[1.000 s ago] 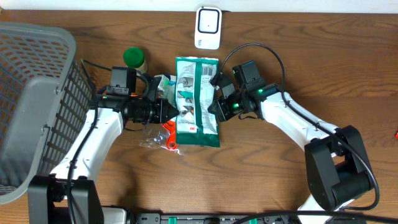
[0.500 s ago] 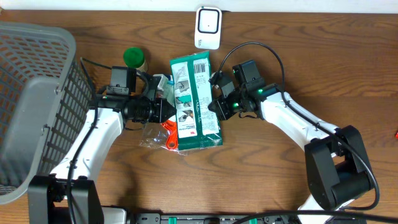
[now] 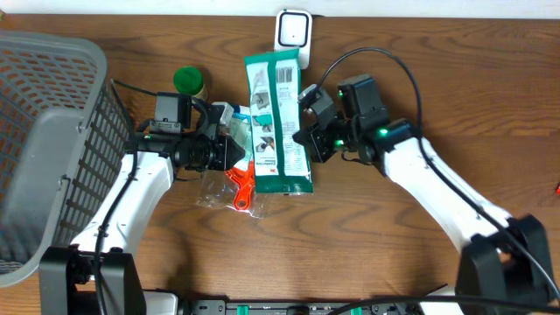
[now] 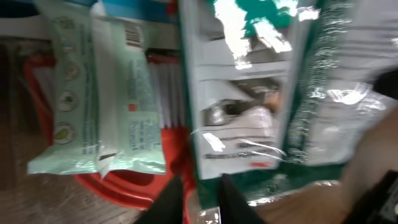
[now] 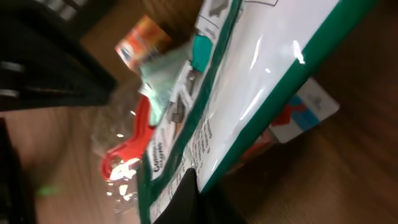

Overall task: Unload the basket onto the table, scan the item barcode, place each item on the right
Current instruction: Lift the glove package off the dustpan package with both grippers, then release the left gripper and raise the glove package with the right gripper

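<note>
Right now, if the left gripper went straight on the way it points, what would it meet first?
Most likely the green bag, directly ahead of the left gripper; depth is unclear, so the gap can't be judged.

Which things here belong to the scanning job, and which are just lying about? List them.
Job: green pouch, white scanner, right gripper holding the pouch.
Lying about: green-lidded jar, wire basket, pale green packet, red item in clear wrap.
</note>
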`<state>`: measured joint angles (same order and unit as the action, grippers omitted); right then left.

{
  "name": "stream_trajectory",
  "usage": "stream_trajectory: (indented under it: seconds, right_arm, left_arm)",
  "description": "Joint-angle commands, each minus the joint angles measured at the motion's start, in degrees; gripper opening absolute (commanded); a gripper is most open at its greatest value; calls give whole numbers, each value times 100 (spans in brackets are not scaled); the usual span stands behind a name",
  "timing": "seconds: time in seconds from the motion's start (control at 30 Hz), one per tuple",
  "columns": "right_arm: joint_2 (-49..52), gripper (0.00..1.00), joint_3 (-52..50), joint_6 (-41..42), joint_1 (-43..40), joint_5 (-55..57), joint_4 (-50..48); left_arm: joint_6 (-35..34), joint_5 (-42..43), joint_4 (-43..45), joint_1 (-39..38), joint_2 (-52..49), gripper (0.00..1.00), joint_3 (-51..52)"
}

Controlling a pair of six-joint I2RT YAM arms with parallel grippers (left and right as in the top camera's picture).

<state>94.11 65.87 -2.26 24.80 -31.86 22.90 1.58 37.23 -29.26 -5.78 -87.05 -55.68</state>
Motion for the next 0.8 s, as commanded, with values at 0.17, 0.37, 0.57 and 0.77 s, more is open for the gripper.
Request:
stream_trajectory:
  seconds: [0.17, 0.37, 0.57, 0.77]
  right_arm:
    - [-647, 1, -9, -175, -140, -166, 459]
    - [-1086, 1, -9, -273, -352, -566, 883]
    - [-1604, 1, -9, -267, -566, -968, 1038]
    - [-2074, 1, -9, -455, -586, -1305, 1311]
  left_arm:
    - [7, -236, 179, 105, 48, 32, 39]
    - [-39, -234, 367, 442, 48, 49, 39]
    - [-162, -236, 411, 557, 48, 60, 39]
    - [-162, -238, 575, 562, 48, 66, 39]
